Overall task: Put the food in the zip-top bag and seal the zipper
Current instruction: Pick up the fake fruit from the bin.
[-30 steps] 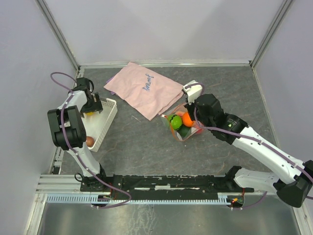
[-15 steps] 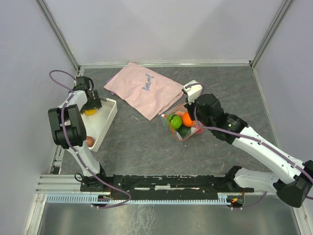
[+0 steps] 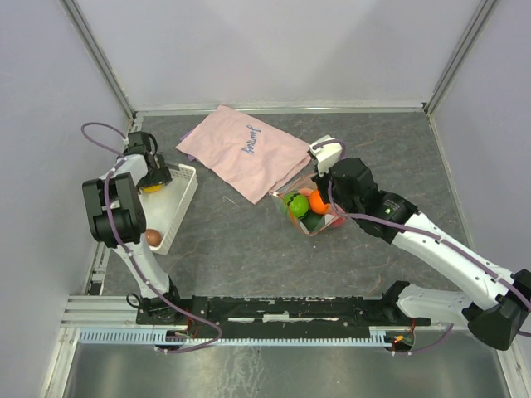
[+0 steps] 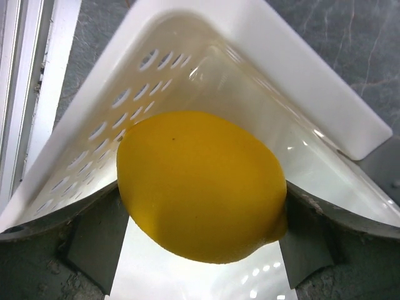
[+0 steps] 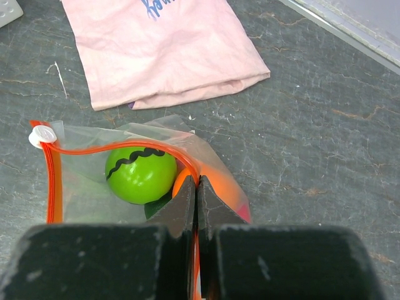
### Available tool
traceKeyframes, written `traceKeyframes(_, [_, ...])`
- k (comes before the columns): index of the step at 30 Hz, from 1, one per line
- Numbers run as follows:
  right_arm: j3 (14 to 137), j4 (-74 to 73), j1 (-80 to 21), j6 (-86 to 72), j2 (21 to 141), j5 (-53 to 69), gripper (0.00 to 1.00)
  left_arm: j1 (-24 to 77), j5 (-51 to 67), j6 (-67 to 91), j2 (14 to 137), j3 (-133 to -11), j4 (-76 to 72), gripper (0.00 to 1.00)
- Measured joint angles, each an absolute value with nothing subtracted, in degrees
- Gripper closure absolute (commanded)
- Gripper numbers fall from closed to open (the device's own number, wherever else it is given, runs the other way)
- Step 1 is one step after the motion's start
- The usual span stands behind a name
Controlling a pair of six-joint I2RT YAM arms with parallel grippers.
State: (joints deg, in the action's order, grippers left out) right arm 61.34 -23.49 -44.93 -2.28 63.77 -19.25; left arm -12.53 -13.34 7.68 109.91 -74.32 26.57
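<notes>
The clear zip-top bag [image 3: 309, 211] lies at mid-table with a bright green fruit [image 3: 296, 206] and an orange fruit [image 3: 319, 201] inside. My right gripper [image 3: 329, 199] is shut on the bag's red-orange zipper strip [image 5: 119, 148], which arches over the green fruit [image 5: 140, 174] and orange fruit [image 5: 225, 187]; the right gripper [image 5: 197, 187] pinches its right end. My left gripper [image 3: 154, 177] sits in the far end of the white basket [image 3: 184, 197], open around a yellow fruit [image 4: 200, 181] between its fingers [image 4: 94, 237]. A brown fruit [image 3: 153, 239] lies in the basket's near end.
A pink cloth [image 3: 245, 153] with blue writing lies behind the bag, also in the right wrist view [image 5: 162, 50]. A white slider [image 5: 42, 135] sits at the zipper's left end. The basket stands against the left wall rail.
My left gripper has shifted slightly toward the basket's far corner, around the yellow fruit. The right gripper and bag have barely moved.
</notes>
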Motion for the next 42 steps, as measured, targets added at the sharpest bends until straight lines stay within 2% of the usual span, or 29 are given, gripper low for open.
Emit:
traceKeyframes(4, [61.3,-23.3,-44.9,-2.3,63.9,-19.1,0.98,-13.1,-13.4,11.0,109.8,-73.3,23.8,0.07])
traceKeyframes(15, [61.3,-23.1,-44.9,-2.3,64.3,-19.0,0.98,-13.1,-13.5,15.0,107.6,-70.7,20.9,0.2])
traceKeyframes(17, [61.3,-23.1,-44.9,-2.3,64.3,-19.0,0.98,-13.1,-13.5,15.2,106.7,-70.2,20.9,0.26])
traceKeyframes(20, [61.3,-23.1,-44.9,-2.3,64.4,-19.0,0.98,-13.1,-13.6,15.5,105.0,-69.5,20.9,0.42])
traceKeyframes(25, [61.3,-23.1,-44.9,-2.3,64.5,-18.8,0.98,-13.1,-13.5,15.6,102.6,-69.2,21.2,0.58])
traceKeyframes(33, [61.3,-23.2,-44.9,-2.6,64.6,-17.9,0.98,-11.7,-12.8,15.6,98.0,-69.1,26.8,0.59])
traceKeyframes(42, [61.8,-24.3,-44.8,-3.0,66.0,-16.6,0.98,-1.6,-5.4,16.4,80.4,-65.0,28.3,0.59])
